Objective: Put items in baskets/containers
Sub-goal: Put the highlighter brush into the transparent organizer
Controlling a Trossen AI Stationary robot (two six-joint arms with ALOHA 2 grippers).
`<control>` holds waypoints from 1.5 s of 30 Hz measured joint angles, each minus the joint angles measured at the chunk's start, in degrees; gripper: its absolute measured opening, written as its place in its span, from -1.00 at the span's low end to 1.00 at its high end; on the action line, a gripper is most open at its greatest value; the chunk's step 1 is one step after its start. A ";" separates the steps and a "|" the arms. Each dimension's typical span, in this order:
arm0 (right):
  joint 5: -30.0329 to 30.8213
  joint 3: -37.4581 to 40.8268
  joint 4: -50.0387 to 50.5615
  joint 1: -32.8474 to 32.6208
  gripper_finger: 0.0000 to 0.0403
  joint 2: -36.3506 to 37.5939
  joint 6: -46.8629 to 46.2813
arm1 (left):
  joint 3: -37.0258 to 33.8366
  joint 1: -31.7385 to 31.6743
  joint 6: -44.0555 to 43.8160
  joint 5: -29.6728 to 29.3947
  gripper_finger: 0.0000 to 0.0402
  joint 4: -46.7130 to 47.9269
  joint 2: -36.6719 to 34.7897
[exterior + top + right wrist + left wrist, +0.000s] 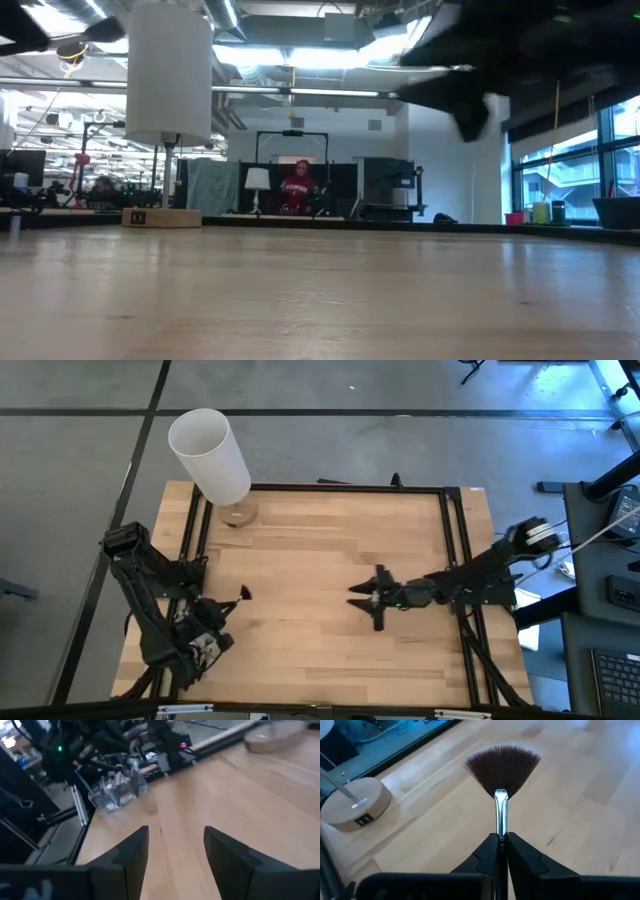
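The left hand [501, 840] is seen at the left edge of the pale wooden table [320, 550], towards the near-left corner, its two dark fingers pressed together on the shiny metal ferrule of a fan-shaped makeup brush with a reddish-brown head [502, 767]. The brush is held above the tabletop, tuft pointing out over the wood – in the high view it shows only as a small dark shape [243, 594] just beyond the arm.

The right hand [176, 845] is held over the middle of the table, slightly towards the right edge, with its dark fingers spread well apart and nothing between them.

A small see-through plastic container [118, 794] is seen in the right wrist view at the left edge of the table, close beside the left arm; thin brushes with pale handles [116, 782] are standing or leaning inside it, though their number cannot be made out.

A tall white cylinder [210, 455] on a round wooden base [238, 514] stands at the far-left corner – well apart from both hands.
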State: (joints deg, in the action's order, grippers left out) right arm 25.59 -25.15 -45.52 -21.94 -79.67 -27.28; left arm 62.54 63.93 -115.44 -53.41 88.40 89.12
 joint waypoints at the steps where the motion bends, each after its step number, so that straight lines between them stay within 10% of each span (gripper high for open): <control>1: -1.26 -2.55 -1.06 0.60 -0.06 -3.07 1.22 | 0.35 -0.98 -0.26 -0.34 -0.84 -0.10 0.00; 7: -13.75 -16.21 -11.59 4.81 -0.06 -18.99 6.29 | 3.20 -5.99 -1.75 0.04 -0.84 -1.70 0.00; 21: -19.89 -39.86 -27.50 10.24 -0.06 -43.08 5.33 | 3.37 -10.80 6.70 -5.36 -0.84 -11.78 -0.02; 45: -18.28 -46.01 -25.70 11.91 -0.06 -45.60 2.40 | 3.31 -15.09 18.95 -9.53 -0.84 -20.90 -0.02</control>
State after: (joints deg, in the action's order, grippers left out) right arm 7.31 -71.16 -71.22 -10.03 -125.27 -24.89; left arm 65.84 48.85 -96.49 -62.94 67.50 89.10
